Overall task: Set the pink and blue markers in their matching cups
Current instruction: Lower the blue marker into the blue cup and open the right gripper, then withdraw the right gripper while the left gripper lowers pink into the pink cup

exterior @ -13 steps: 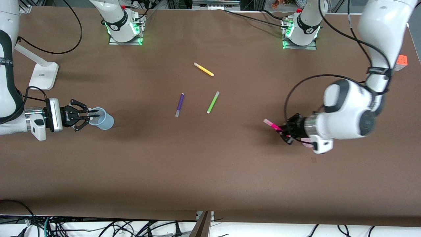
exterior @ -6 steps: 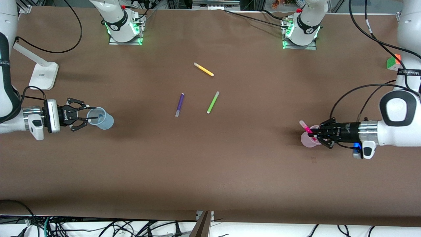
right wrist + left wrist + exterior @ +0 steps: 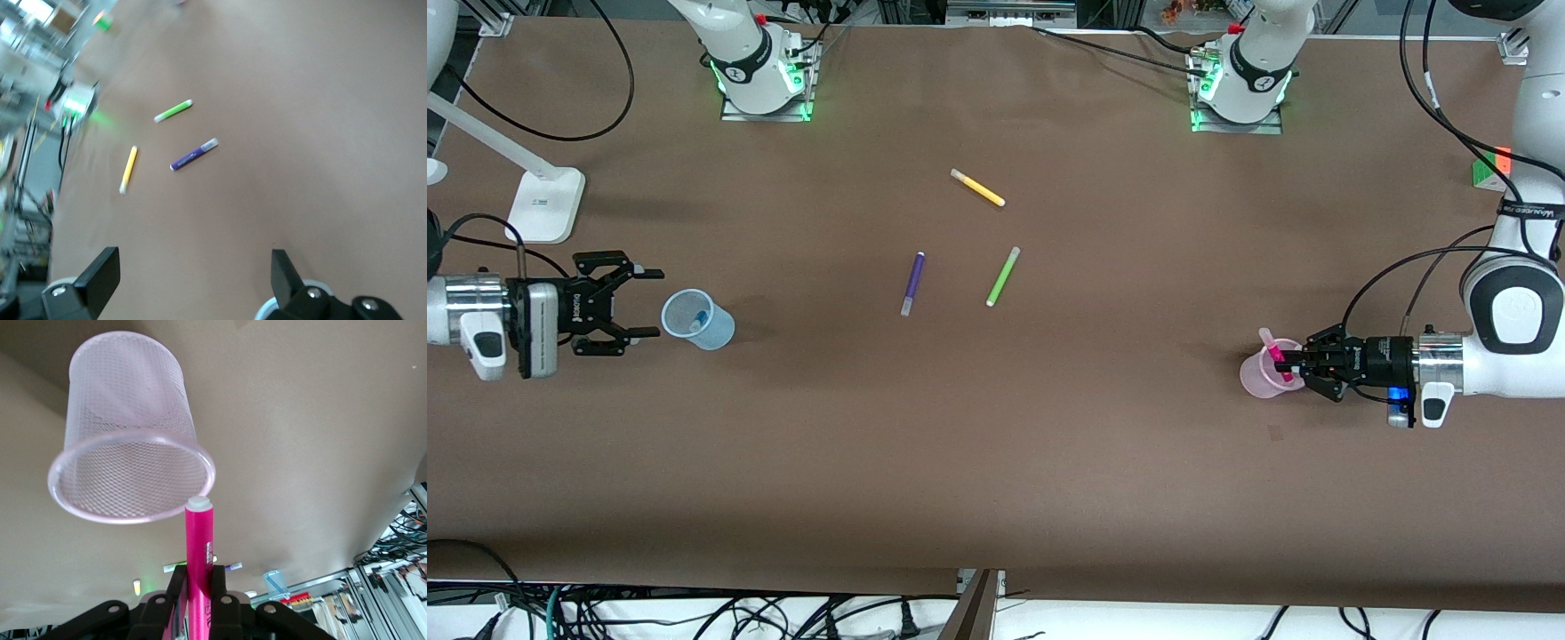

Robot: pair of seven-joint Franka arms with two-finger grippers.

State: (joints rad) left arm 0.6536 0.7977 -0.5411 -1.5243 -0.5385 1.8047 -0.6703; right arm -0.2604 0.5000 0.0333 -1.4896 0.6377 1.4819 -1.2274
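pink marker point(image 3: 1274, 355) is pinched in my left gripper point(image 3: 1291, 365), its tip poised at the rim of the pink cup point(image 3: 1257, 380) toward the left arm's end of the table. i'd centre it over the mouth and tip it steeper before letting go, so it slides in without nudging the light cup. blue marker point(image 3: 696, 316) lies inside the blue cup point(image 3: 694, 320); my right gripper point(image 3: 643, 303) hangs just beside that cup, fingers spread wide, holding nothing.

I'm running this from a robotics lab: two arm bases point(image 3: 763, 67) with green lights are bolted to a brown-covered table point(image 3: 996, 462). Aluminium framing point(image 3: 1009, 11) lines its far edge, and loose cables point(image 3: 694, 613) tangle below its near edge.
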